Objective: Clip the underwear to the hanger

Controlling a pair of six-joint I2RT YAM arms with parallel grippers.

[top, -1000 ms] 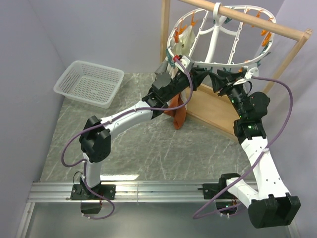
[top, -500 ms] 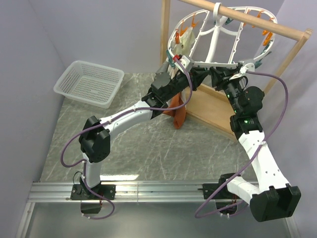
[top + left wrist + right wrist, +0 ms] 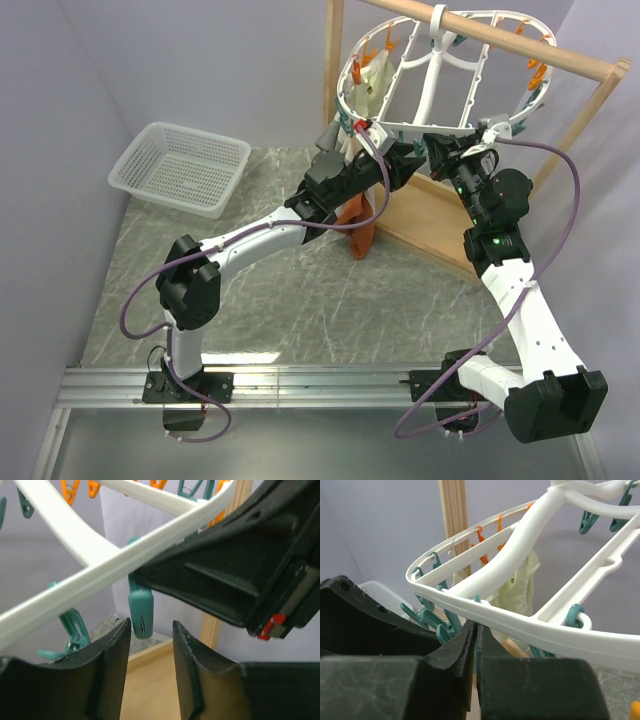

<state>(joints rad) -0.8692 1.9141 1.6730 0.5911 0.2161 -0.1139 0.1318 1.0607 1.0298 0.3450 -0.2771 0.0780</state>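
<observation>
Left hand (image 3: 151, 630) now spread wider than a second ago, teal clothespin (image 3: 141, 612) seen through its gap. Right hand (image 3: 475, 630) has closed at the hanger (image 3: 420, 127) rim. Underwear (image 3: 362, 228) hangs below rim, by left hand.

The work surface was a table (image 3: 300, 290) with a grey-green marbled top. A white plastic mesh basket (image 3: 180, 168) lay on the table in the far left corner, open side up. The flat board base (image 3: 430, 225) of a wooden frame rested on the far right portion, set at an angle to the table edges. An aluminium rail (image 3: 320, 385) ran along the near edge and carried the left arm base (image 3: 185, 385) and the right arm base (image 3: 465, 385), well apart.
</observation>
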